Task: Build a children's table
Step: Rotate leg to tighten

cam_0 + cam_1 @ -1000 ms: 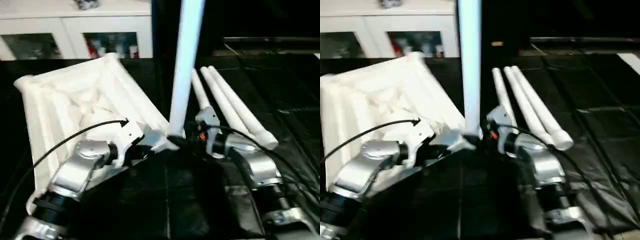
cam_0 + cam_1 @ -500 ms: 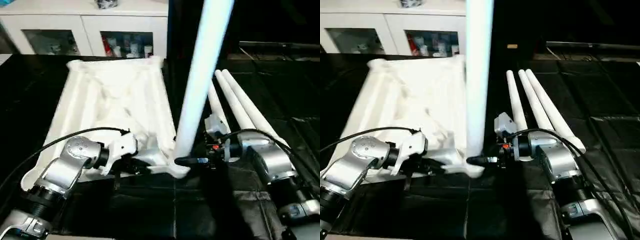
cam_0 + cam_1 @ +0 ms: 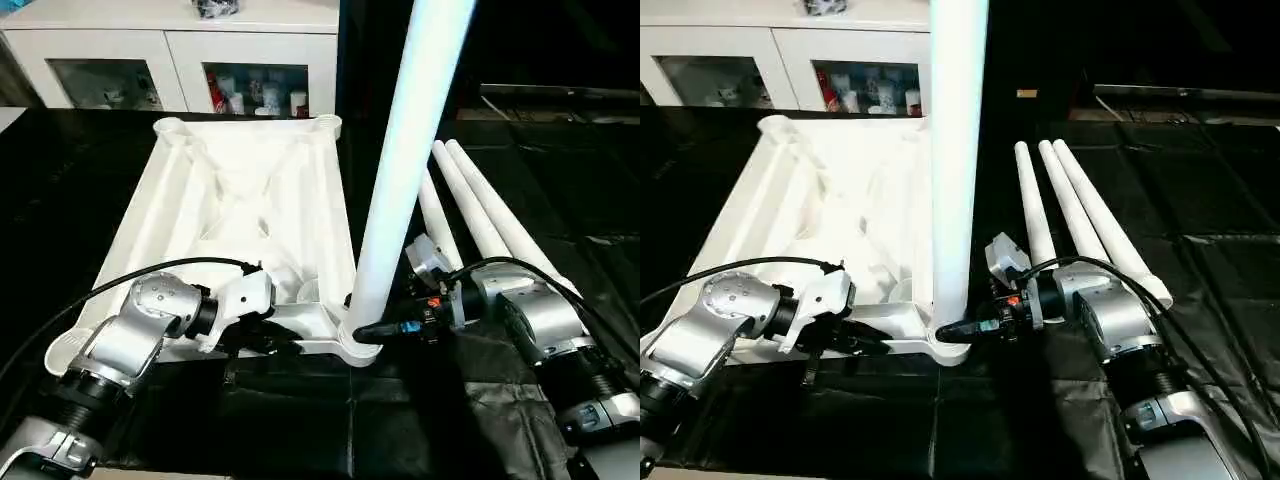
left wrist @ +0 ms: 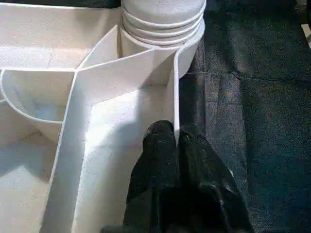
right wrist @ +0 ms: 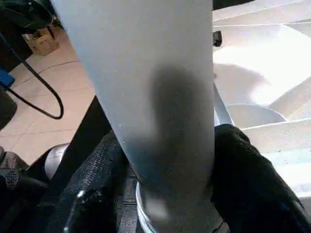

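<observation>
The children's table top [image 3: 240, 215] lies upside down, ribbed underside up, with round sockets at its corners. One white leg [image 3: 405, 170] stands upright in the near right corner socket [image 3: 345, 350]. My right gripper [image 3: 366, 329] is at the leg's base, and its black fingers [image 5: 243, 179] press the tube from both sides. My left gripper [image 4: 176, 138] is shut on the thin near rim wall [image 4: 175, 92] of the top, just left of that socket. Three more legs [image 3: 480, 210] lie side by side on the black mat to the right.
A white glass-door cabinet [image 3: 180, 70] stands behind the table top. Black matting [image 3: 330, 420] covers the work surface. A black cable [image 3: 150, 275] arcs over my left forearm. The right wrist view shows tiled floor [image 5: 58, 97] beyond the mat.
The whole picture has shifted and steadied, so the camera moved. My right fingers have closed in around the standing leg's base. The left grip on the rim is unchanged.
</observation>
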You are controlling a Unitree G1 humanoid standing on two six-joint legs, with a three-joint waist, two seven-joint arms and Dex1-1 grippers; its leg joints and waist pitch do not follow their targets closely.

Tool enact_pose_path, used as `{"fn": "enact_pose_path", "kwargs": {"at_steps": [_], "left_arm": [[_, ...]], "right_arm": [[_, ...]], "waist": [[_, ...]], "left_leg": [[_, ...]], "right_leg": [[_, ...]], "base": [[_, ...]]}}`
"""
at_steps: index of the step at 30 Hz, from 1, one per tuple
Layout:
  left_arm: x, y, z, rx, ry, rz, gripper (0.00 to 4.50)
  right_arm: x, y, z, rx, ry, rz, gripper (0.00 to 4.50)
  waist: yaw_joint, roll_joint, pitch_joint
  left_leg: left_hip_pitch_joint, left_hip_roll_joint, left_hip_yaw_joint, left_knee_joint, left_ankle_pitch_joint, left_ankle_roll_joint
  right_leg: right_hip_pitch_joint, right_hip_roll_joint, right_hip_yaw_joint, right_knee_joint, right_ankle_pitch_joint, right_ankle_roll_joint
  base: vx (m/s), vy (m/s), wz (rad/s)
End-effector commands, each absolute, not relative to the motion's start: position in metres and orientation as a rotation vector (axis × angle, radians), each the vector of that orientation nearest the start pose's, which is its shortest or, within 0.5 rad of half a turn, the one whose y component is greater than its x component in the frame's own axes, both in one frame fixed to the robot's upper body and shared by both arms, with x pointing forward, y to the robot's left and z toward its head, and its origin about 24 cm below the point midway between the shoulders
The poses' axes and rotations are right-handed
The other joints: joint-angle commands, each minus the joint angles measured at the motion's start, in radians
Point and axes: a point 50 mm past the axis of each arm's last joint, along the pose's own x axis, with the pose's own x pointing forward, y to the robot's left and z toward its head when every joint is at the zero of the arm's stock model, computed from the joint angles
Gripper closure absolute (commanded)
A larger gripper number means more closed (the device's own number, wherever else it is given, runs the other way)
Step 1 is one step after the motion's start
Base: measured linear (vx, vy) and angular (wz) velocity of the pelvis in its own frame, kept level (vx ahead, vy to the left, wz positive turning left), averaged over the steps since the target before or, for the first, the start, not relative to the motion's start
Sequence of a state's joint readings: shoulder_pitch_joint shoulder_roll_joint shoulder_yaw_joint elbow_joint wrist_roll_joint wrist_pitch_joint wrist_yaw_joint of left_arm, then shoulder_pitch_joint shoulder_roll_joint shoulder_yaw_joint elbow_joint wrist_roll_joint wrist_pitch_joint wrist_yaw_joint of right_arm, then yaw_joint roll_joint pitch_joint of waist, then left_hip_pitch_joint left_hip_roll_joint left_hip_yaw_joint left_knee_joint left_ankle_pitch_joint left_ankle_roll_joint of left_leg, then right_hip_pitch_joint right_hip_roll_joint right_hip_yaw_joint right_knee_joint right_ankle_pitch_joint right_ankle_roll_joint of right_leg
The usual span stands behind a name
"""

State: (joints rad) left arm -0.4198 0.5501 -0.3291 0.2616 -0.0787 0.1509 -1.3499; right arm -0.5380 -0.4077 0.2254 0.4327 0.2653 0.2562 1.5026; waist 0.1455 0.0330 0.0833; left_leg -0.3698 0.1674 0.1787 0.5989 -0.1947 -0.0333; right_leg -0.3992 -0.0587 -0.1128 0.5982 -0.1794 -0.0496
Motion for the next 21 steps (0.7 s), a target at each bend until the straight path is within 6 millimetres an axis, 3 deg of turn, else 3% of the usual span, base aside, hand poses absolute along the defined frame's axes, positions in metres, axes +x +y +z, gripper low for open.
{"fn": "enact_pose_path", "kwargs": {"at_steps": [1, 8, 11, 13, 14, 15, 18, 20, 21], "left_arm": [[0.274, 0.151, 0.057, 0.443, 0.483, -1.55, 4.5], [0.277, 0.152, 0.055, 0.403, 0.477, -1.495, 4.5], [0.282, 0.15, 0.058, 0.348, 0.461, -1.407, 4.5], [0.286, 0.146, 0.063, 0.301, 0.44, -1.316, 4.5], [0.287, 0.145, 0.065, 0.28, 0.432, -1.285, 4.5], [0.289, 0.141, 0.069, 0.241, 0.418, -1.23, 4.5], [0.292, 0.134, 0.073, 0.196, 0.403, -1.157, 4.5], [0.295, 0.126, 0.077, 0.136, 0.392, -1.053, 4.5], [0.297, 0.122, 0.079, 0.115, 0.388, -1.0, 4.5]], "right_arm": [[0.293, -0.135, 0.076, -0.033, 0.381, 1.663, 2.28], [0.289, -0.131, 0.073, -0.004, 0.384, 1.67, 2.4], [0.289, -0.125, 0.068, 0.01, 0.367, 1.591, 2.4], [0.292, -0.115, 0.062, 0.019, 0.365, 1.46, 2.41], [0.294, -0.111, 0.06, 0.029, 0.365, 1.409, 2.41], [0.298, -0.102, 0.057, 0.047, 0.359, 1.315, 2.41], [0.303, -0.089, 0.051, 0.08, 0.362, 1.201, 2.44], [0.307, -0.071, 0.046, 0.117, 0.374, 1.083, 2.44], [0.311, -0.064, 0.044, 0.131, 0.383, 1.022, 2.46]], "waist": [[-0.006, -0.008, -0.071], [-0.007, -0.007, -0.07], [-0.006, -0.005, -0.069], [-0.011, -0.009, -0.066], [-0.017, -0.008, -0.063], [-0.026, -0.015, -0.061], [-0.05, -0.013, -0.056], [-0.066, -0.013, -0.052], [-0.072, -0.014, -0.056]], "left_leg": [[0.013, 0.081, -0.03, -0.068, -0.109, 0.093], [0.014, 0.082, -0.03, -0.068, -0.115, 0.088], [0.017, 0.082, -0.029, -0.068, -0.124, 0.084], [0.012, 0.083, -0.031, -0.072, -0.129, 0.072], [0.011, 0.082, -0.033, -0.075, -0.147, 0.058], [0.01, 0.078, -0.035, -0.077, -0.164, 0.044], [0.008, 0.07, -0.037, -0.078, -0.184, 0.035], [0.002, 0.071, -0.039, -0.081, -0.178, 0.028], [0.005, 0.069, -0.039, -0.079, -0.182, 0.023]], "right_leg": [[0.05, -0.112, 0.075, -0.07, -0.256, -0.167], [0.049, -0.112, 0.075, -0.072, -0.266, -0.163], [0.047, -0.114, 0.076, -0.075, -0.274, -0.167], [0.05, -0.115, 0.075, -0.076, -0.292, -0.164], [0.05, -0.115, 0.075, -0.078, -0.322, -0.157], [0.053, -0.116, 0.073, -0.08, -0.366, -0.144], [0.053, -0.117, 0.071, -0.094, -0.439, -0.116], [0.054, -0.116, 0.068, -0.093, -0.442, -0.118], [0.055, -0.116, 0.068, -0.095, -0.453, -0.113]], "base": [[0.0, 0.0, 0.0], [0.0, 0.0, 0.0], [0.0, 0.0, 0.0], [0.0, 0.0, 0.0], [0.0, 0.0, 0.0], [0.0, 0.0, 0.0], [0.0, 0.0, 0.0], [0.0, 0.0, 0.0], [0.0, 0.0, 0.0]]}}
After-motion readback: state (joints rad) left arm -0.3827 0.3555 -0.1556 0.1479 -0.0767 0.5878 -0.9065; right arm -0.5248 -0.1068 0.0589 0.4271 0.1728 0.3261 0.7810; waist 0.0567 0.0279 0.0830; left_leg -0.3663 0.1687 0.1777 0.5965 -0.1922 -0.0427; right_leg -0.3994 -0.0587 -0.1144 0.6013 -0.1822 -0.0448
